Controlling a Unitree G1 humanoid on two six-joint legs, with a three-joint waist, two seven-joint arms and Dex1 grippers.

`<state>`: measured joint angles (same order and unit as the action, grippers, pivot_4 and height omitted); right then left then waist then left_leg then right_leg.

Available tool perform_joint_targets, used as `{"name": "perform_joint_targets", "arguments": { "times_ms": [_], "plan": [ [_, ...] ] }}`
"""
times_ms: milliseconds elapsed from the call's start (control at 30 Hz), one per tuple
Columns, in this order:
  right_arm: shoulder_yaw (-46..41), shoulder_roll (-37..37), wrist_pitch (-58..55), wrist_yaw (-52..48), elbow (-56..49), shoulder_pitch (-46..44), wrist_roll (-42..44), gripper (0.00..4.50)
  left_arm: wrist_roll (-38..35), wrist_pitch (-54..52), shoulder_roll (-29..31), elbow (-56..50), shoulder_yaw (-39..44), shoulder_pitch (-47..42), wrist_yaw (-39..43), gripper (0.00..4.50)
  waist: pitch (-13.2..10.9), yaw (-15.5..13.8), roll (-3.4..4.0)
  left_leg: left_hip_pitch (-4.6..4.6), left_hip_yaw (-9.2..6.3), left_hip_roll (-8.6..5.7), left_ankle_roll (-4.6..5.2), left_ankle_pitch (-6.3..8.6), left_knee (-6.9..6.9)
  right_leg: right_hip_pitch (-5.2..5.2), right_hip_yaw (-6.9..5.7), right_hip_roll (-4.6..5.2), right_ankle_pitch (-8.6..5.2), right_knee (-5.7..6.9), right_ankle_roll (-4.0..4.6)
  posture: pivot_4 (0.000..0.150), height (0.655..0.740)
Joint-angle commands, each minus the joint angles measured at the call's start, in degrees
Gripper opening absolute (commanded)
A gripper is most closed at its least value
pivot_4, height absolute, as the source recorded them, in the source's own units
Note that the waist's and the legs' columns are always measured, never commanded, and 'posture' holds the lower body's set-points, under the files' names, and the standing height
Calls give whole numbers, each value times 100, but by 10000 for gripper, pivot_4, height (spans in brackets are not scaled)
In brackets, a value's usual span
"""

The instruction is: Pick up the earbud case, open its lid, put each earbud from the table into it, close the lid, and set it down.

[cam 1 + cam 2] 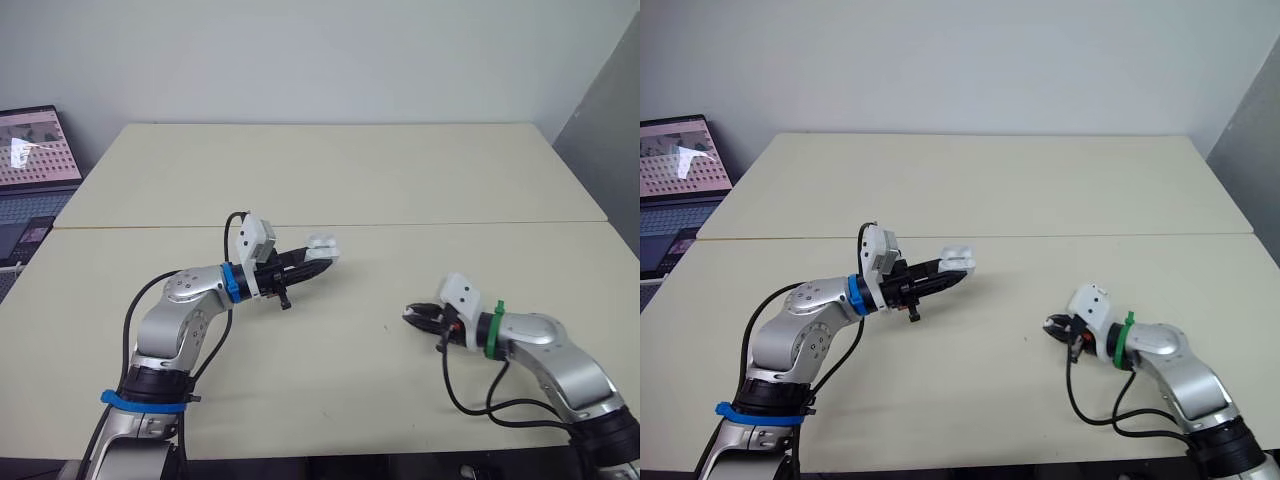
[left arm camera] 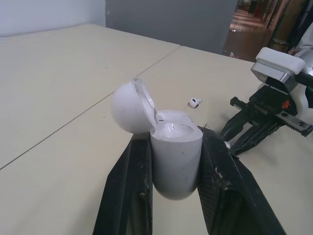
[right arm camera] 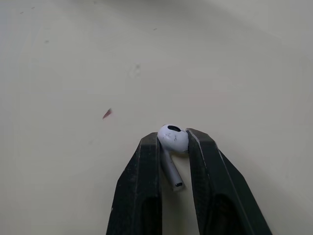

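Left gripper [image 1: 320, 260] – fingers clamped on the body of the glossy white rounded earbud case [image 2: 176, 161], lid hinged open, held above the beige table [image 1: 350, 170]. Right gripper [image 1: 413, 316] – fingertips pinching a small white stemmed earbud [image 3: 172, 139], close to the tabletop.

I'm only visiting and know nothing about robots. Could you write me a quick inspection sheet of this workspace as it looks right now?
Surface: cream table with a seam across it.
Job's things: case in the left gripper, lid open; held earbud in the right gripper; loose earbud lying on the table, apart from both grippers.
Clutter: nothing seen.
Grippers: both sets of jaws shut, left on the case, right on the held earbud.
Cables: black cables loop off both arms, clear of the job's things.
Surroundings: laptop with its screen lit, past the table's left edge; plain wall behind.
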<state>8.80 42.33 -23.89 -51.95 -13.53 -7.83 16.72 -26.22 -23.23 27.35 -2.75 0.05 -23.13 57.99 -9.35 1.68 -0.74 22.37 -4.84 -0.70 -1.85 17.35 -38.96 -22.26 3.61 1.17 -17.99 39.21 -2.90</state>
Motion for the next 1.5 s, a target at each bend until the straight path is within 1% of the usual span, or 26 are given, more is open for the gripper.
{"name": "perform_joint_targets", "arguments": {
  "times_ms": [33,133,200,333,400,500,700,767,800,833,867,933,1000,1100,1200,1367,1500],
  "plan": [
    [-236,490,400,-849,-235,139,209,3985,-35,37,-14,-368,-34,-14,-107,8010,0,-1,-1,0,-2,1,0,0,0,1,-2,0,0,-1,0,1500,7400],
    [-388,866,1485,-1684,146,326,172,3985,-155,-91,-80,-571,-61,30,-197,8010,0,-2,-1,0,-1,1,1,1,-1,2,-1,0,0,-2,0,1500,7400],
    [-421,1127,2015,-2207,444,426,127,3985,-321,-229,-88,-728,-24,72,-193,8010,0,-1,-1,-1,2,1,1,1,-1,3,1,0,0,-2,0,1500,7400],
    [-400,1515,2746,-2923,1119,301,-21,3985,-621,-483,17,-1007,124,171,-197,8010,-1,4,-2,-6,5,2,1,1,-1,7,3,0,0,-2,0,1500,7400],
    [-276,1642,2979,-3140,1384,175,-220,3985,-649,-484,95,-1082,136,240,-178,8010,-1,18,-2,-17,12,5,1,1,0,8,10,-1,0,2,0,1500,7400],
    [-165,1608,3232,-3347,1790,43,-347,3985,-591,-429,152,-1135,101,276,-237,8010,-1,10,-2,-35,17,9,1,1,4,19,13,-4,0,4,0,1500,7400],
    [-117,1501,3013,-3232,1941,-18,-448,3985,-580,-421,174,-1274,72,407,-331,8010,-1,4,-2,-38,18,10,0,0,3,25,15,-3,0,-1,0,1500,7400],
    [-126,1539,2872,-3176,1873,10,-468,11348,-553,-386,186,-1266,60,444,-321,8010,0,3,-2,-40,16,10,0,0,3,26,14,-2,0,-1,0,1500,7400],
    [-135,1549,2848,-3158,1853,19,-479,13847,-546,-373,190,-1255,56,450,-315,8010,0,5,-3,-43,16,10,0,0,3,28,15,-3,0,-1,0,1500,7400],
    [-154,1579,2841,-3116,1816,45,-523,17286,-539,-354,193,-1228,54,448,-302,8010,0,5,-3,-45,16,10,0,1,3,31,15,-3,0,-1,0,1500,7400],
    [-173,1631,2864,-2991,1777,76,-671,20085,-527,-331,195,-1194,49,439,-286,8010,1,6,-4,-48,17,10,0,1,3,33,15,-3,0,-1,0,1500,7400],
    [-163,1802,2679,-2672,1575,178,-1088,27413,-489,-273,200,-1112,37,421,-253,8010,2,7,-4,-58,17,10,0,1,3,44,15,-3,0,-2,0,1500,7400],
    [-217,1921,2294,-2634,1163,327,-1002,33546,-459,-217,195,-1042,30,413,-234,8010,5,-2,-6,-63,15,10,1,1,3,52,14,-3,0,-4,0,1500,7400],
    [-303,2182,1483,-2542,291,561,-872,44617,-404,-121,187,-920,12,424,-168,8010,6,-23,-8,-63,6,8,1,1,2,61,13,-1,1,-14,0,1500,7400],
    [-268,2362,662,-2266,-302,509,-1078,44617,-365,-49,190,-827,-10,400,-122,8010,6,-23,-9,-61,6,7,1,1,2,59,13,0,1,-13,0,1500,7400],
    [58,2637,-967,-1833,-1220,293,-1614,44617,-314,33,195,-745,-32,375,-86,8010,6,-28,-9,-58,3,6,0,1,2,57,12,1,0,-15,0,1500,7400],
    [367,2647,-1737,-1526,-1744,228,-1960,44617,-287,41,192,-747,-27,376,-87,8010,7,-28,-10,-57,3,6,1,1,2,56,11,1,1,-15,0,1500,7400]
  ]
}}
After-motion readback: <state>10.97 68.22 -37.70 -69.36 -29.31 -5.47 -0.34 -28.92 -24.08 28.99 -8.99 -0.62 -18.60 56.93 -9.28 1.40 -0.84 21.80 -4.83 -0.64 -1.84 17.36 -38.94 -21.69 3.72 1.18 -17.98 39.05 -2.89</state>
